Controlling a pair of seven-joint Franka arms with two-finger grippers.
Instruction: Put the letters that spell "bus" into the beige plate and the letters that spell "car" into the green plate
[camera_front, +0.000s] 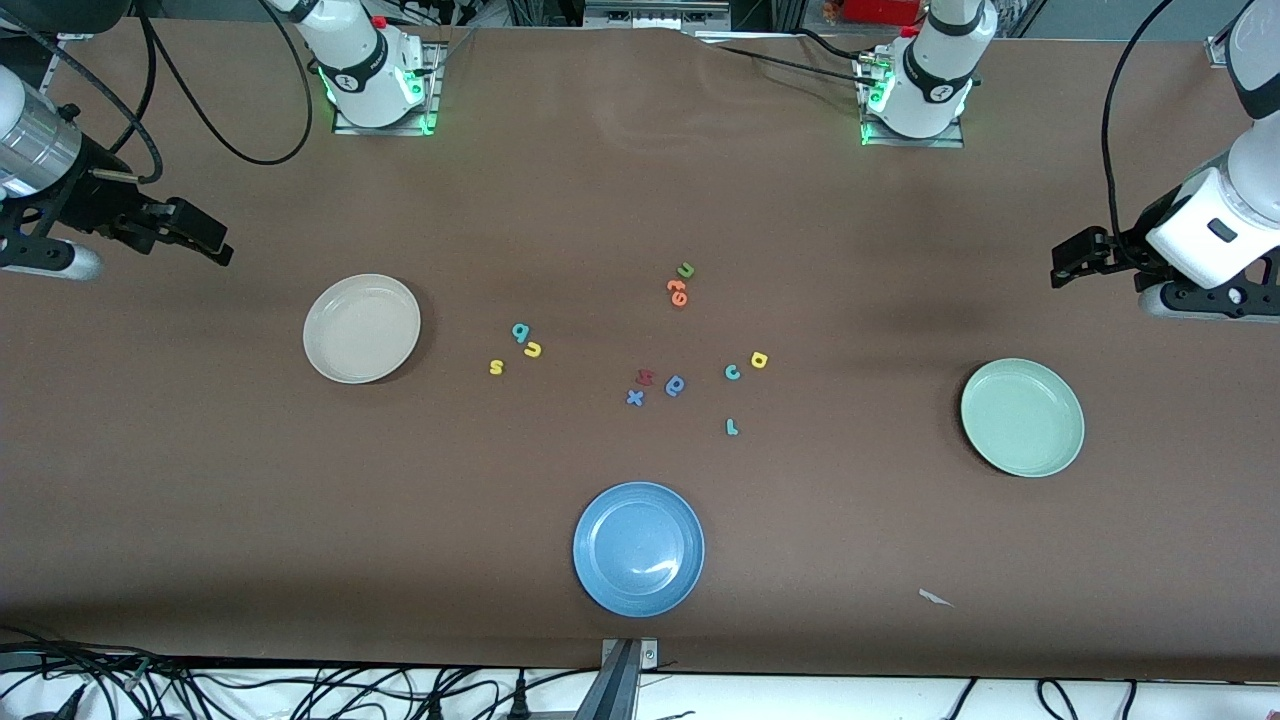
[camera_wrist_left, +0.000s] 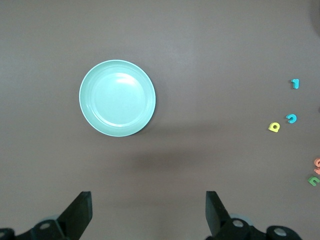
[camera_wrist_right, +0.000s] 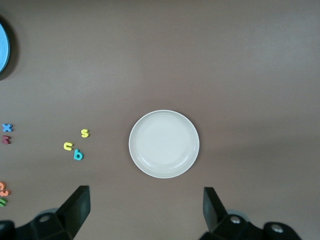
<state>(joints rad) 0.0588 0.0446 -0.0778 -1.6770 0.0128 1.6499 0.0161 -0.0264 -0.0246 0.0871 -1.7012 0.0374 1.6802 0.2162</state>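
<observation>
The brown counter (camera_front: 640, 200) carries everything, and nothing on it has been sorted yet: all three plates are bare and every letter still lies loose in the middle.

The beige plate (camera_front: 362, 328) sits toward the right arm's end, just below the right claw (camera_wrist_right: 145, 210), which hangs in the air over that end with its fingers spread apart and nothing between them. The green plate (camera_front: 1022, 417) sits toward the left arm's end, under the left claw (camera_wrist_left: 147, 212), which is also spread wide and empty. Both arms wait, well apart from the letters. A blue plate (camera_front: 638, 549) lies nearest the front camera, between the two; the task does not call for it.

The "bus" letters lie close together, nearer the right claw than the left: a teal b (camera_front: 520, 332), a yellow u (camera_front: 533, 349) touching or just beside it, and a yellow s (camera_front: 496, 367) a little apart. The "car" letters lie nearer the left claw: a teal c (camera_front: 732, 372), a yellow a (camera_front: 759, 360) just beside it, and a teal r (camera_front: 731, 427) closer to the front camera.

Between the groups are spare letters: a green u (camera_front: 685, 270), orange letters (camera_front: 677, 292), a blue round letter (camera_front: 676, 385), a blue x (camera_front: 634, 398) and a dark red one (camera_front: 645, 377).

All six placements remain, by my reading.
</observation>
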